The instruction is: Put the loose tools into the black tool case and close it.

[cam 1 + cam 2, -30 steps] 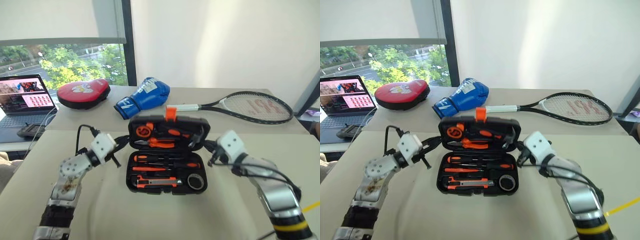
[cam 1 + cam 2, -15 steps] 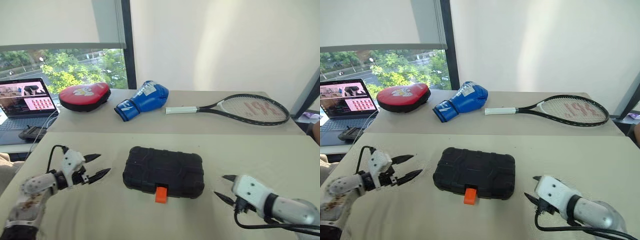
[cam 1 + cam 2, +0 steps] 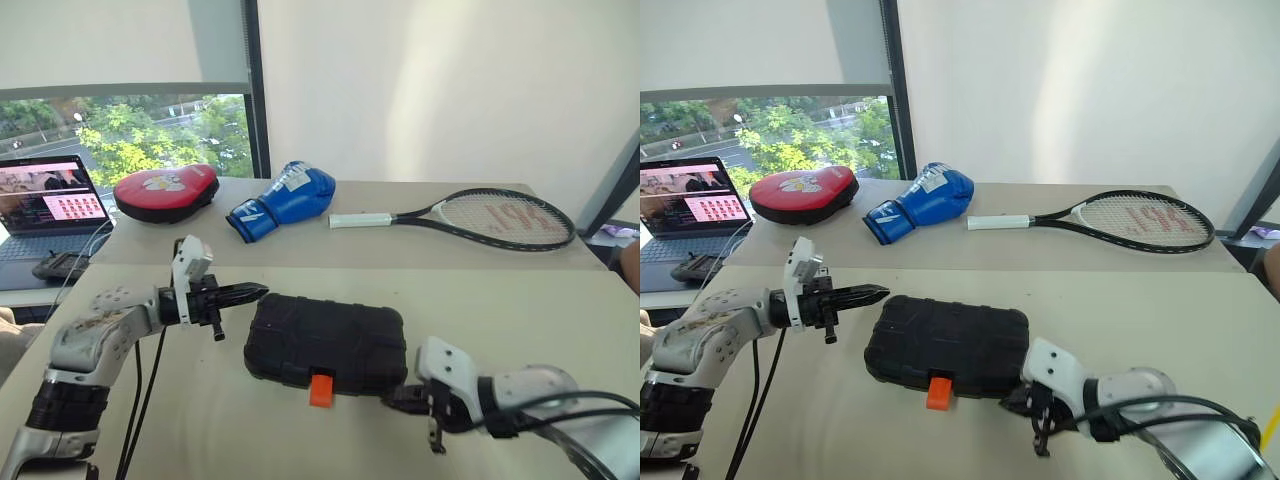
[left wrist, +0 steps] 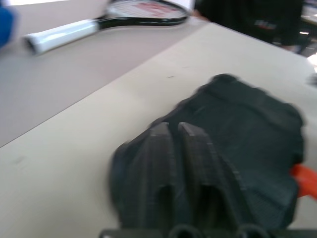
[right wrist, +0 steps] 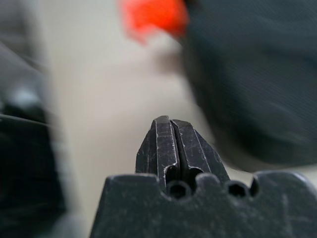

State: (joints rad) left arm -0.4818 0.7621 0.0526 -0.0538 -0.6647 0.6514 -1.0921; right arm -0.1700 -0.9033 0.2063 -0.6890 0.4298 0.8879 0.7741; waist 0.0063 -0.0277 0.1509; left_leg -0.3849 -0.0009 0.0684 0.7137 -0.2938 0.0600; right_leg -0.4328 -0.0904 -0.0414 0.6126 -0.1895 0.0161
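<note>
The black tool case [image 3: 327, 338] lies closed on the beige table, its orange latch [image 3: 321, 389] at the near edge. The loose tools are hidden. My left gripper [image 3: 260, 292] is shut and empty, held level just above the table, its tips at the case's far left corner; the left wrist view shows the shut fingers [image 4: 174, 133] over the case [image 4: 252, 124]. My right gripper [image 3: 388, 398] is shut and empty, low at the case's near right corner. In the right wrist view its fingers [image 5: 168, 130] point past the case's edge [image 5: 257, 74] toward the latch [image 5: 154, 15].
On the far table lie a red punch pad [image 3: 165, 190], a blue boxing glove [image 3: 285, 195] and a tennis racket [image 3: 490, 217], with a laptop off to its left. A seam runs between the two tables. Black cables hang from my left arm.
A second ago the case stood open with tools in its recesses; half a second ago it lay closed, with both grippers open and apart from it. Both have shut and come in to its corners.
</note>
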